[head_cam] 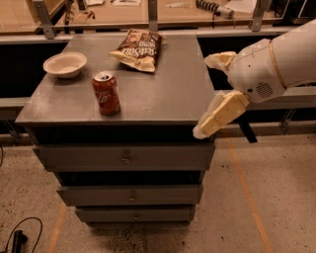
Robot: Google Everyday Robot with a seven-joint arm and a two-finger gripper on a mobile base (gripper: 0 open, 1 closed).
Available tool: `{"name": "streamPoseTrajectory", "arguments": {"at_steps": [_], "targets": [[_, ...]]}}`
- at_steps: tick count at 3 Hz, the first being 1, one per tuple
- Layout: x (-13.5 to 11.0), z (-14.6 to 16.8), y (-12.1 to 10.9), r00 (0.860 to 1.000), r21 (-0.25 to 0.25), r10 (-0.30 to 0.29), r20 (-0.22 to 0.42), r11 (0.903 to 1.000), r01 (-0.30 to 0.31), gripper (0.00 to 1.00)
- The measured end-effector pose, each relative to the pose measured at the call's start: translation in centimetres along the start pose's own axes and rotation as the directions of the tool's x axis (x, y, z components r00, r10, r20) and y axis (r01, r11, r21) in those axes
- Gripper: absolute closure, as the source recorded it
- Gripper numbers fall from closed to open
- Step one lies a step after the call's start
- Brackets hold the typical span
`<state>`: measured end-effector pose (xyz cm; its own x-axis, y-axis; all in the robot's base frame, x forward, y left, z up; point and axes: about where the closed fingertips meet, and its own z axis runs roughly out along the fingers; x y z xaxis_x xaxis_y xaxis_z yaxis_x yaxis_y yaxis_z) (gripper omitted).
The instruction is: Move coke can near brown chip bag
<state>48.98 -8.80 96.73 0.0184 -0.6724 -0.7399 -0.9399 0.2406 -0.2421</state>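
Observation:
The coke can [106, 94], red with a silver top, stands upright near the front left of the grey cabinet top [163, 94]. The brown chip bag [137, 49] lies flat at the back middle of the top, well behind the can. My gripper [202, 96] hovers at the cabinet's right front edge, to the right of the can. It is open and empty, with one cream finger [219, 114] low over the corner and the other finger [218, 60] higher up.
A white bowl [64, 64] sits at the left of the top, behind and left of the can. The cabinet has several drawers [126, 157] below. A wooden bench [148, 10] runs behind it. A black cable [17, 237] lies on the floor at lower left.

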Motion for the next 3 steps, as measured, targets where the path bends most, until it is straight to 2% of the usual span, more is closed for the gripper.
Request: {"name": "streamPoseTrajectory", "arguments": {"at_steps": [1,2,3], "targets": [[-0.2,0.8,-0.6,0.999,0.039,0.03,0.034,0.9988,-0.032,0.0],[-1.1,4.9,-3.1,0.988,0.087,0.094,0.119,0.9907,-0.104,0.0],[-2.7,9.9,-6.9,0.962,0.127,0.135,0.238,0.9774,-0.169,0.0]]}}
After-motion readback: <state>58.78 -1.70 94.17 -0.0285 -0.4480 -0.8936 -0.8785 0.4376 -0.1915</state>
